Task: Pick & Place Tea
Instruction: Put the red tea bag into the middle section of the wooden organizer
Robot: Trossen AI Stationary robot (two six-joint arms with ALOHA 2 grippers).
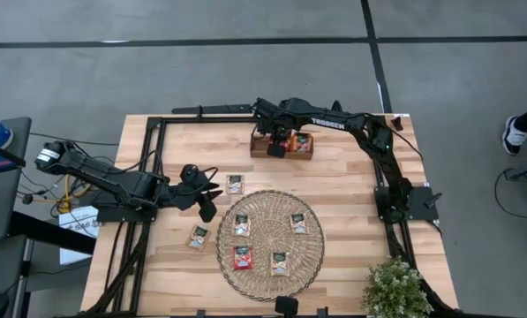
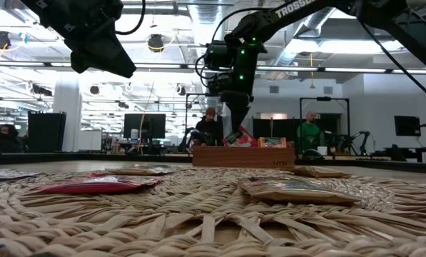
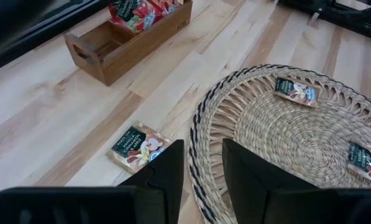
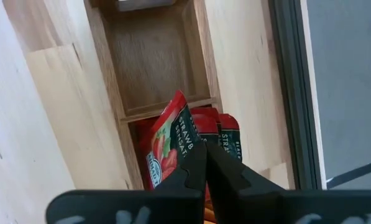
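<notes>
Tea sachets lie flat: several on the round woven mat (image 1: 269,244), such as a red one (image 1: 243,257) and a cream one (image 1: 298,223), and two on the bare table (image 1: 235,184) (image 1: 199,237). More red sachets (image 4: 230,142) stand in the right part of the long wooden tray (image 1: 259,148) at the far side. My right gripper (image 4: 204,152) points down into that tray, shut on a red strawberry sachet (image 4: 171,140). My left gripper (image 3: 202,168) hangs open above the table by the mat's left rim, near a cream sachet (image 3: 138,148), touching nothing. My right gripper pinches the red strawberry sachet by its edge (image 4: 194,138) between its two fingertips, coming from above and pointing steeply down. The sachet stands tilted below the fingers (image 2: 235,135), its lower part down in the tray among the other sachets; the fingers hide the contact itself.
The tray's left compartment (image 4: 157,59) holds nothing. A black frame rail (image 4: 291,93) runs close behind the tray. A potted plant (image 1: 395,287) stands at the near right corner. People sit in the room beyond the table (image 2: 311,132).
</notes>
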